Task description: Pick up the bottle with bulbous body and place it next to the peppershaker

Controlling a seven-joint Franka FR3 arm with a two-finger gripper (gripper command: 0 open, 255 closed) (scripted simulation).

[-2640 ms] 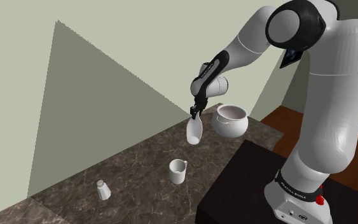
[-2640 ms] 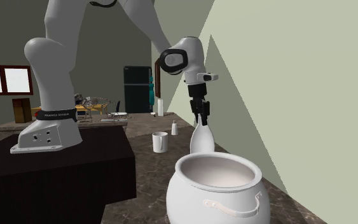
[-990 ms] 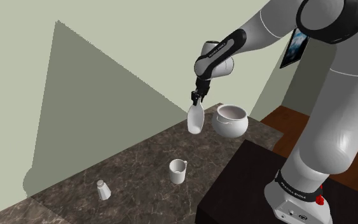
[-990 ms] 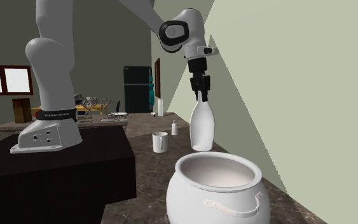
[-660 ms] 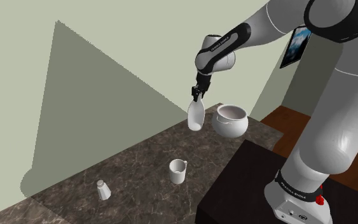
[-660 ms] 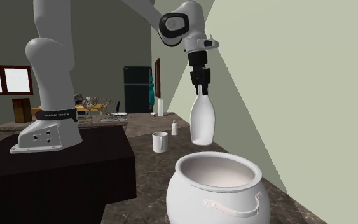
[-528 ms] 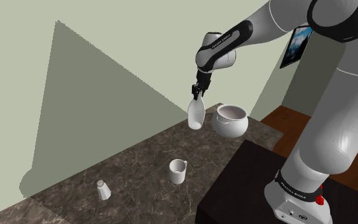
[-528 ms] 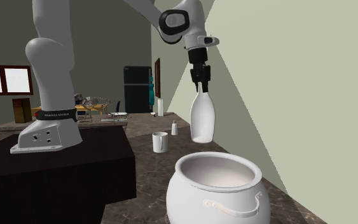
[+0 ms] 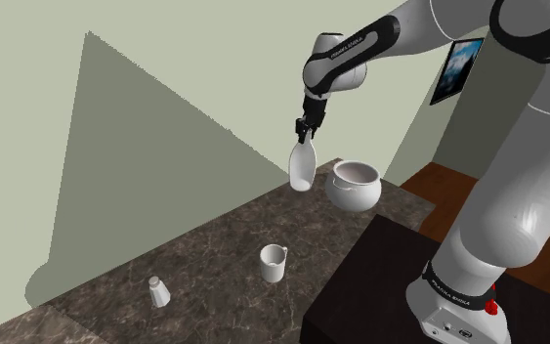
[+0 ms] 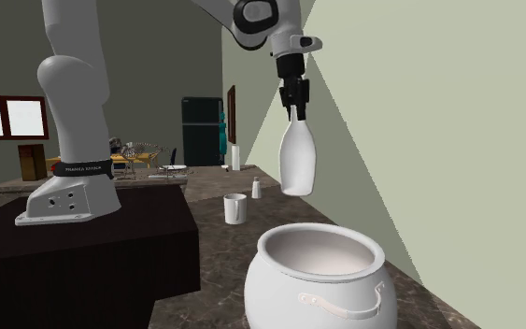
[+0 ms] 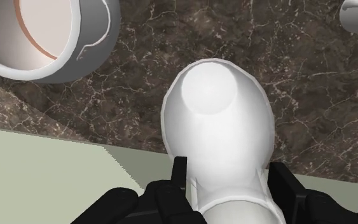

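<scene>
— Where's the bottle [image 10: 296, 164]?
— Hanging below our gripper [image 10: 294, 107], which pinches its neck, clear of the counter [image 9: 214, 244].
— Handling?
— We judge it rigid, slick, breakable; the neck grips best.

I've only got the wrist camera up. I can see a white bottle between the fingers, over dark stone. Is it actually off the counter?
Observer: Yes. In the shoulder view the bottle hangs by its neck from the gripper, clear of the counter.
Operator: And how far off is the spot it has to go to?
Observer: The pepper shaker stands toward the shoulder view's lower left, farther from the bottle than the cup, which stands between the two.
</scene>
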